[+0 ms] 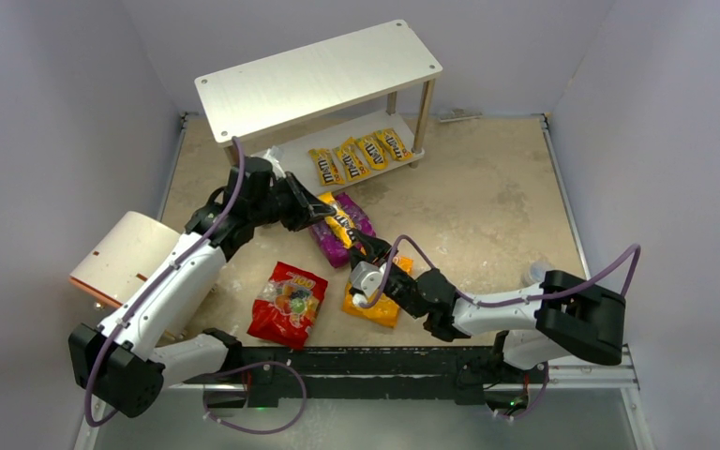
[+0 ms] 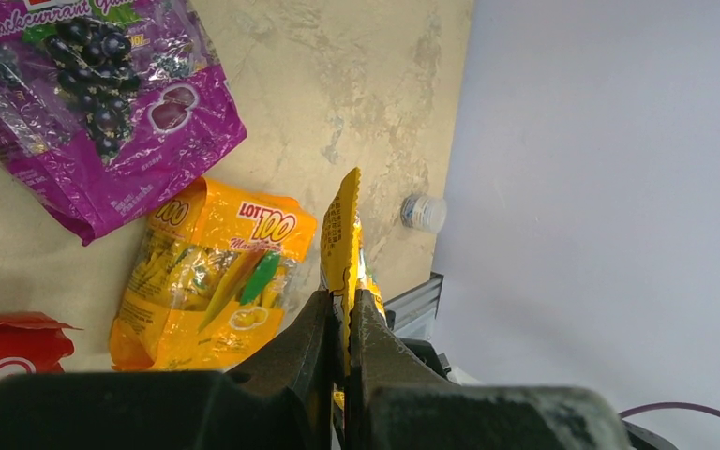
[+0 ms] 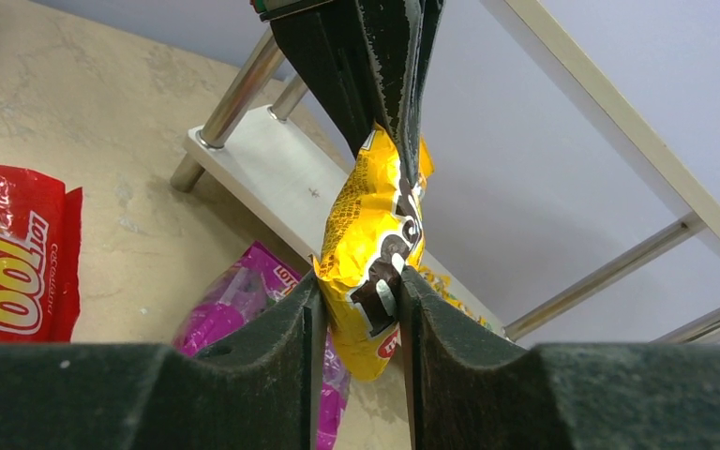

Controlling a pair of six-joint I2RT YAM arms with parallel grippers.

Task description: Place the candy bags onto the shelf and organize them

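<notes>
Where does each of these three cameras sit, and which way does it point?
Top external: fixed above and behind, looking down on table and shelf; both arms show.
Left wrist: on the left arm, looking at purple bag and orange bag; left end effector shut on yellow packet.
Right wrist: on the right arm, facing up toward the shelf; right end effector flanks that packet.
Both wrist views share the packet.

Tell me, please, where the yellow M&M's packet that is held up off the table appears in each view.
Top external: the yellow M&M's packet is just left of centre, held by the left hand.
Left wrist: lower centre, edge-on.
Right wrist: centre, between the fingers of the right hand.
Shared landmark: the purple bag.
</notes>
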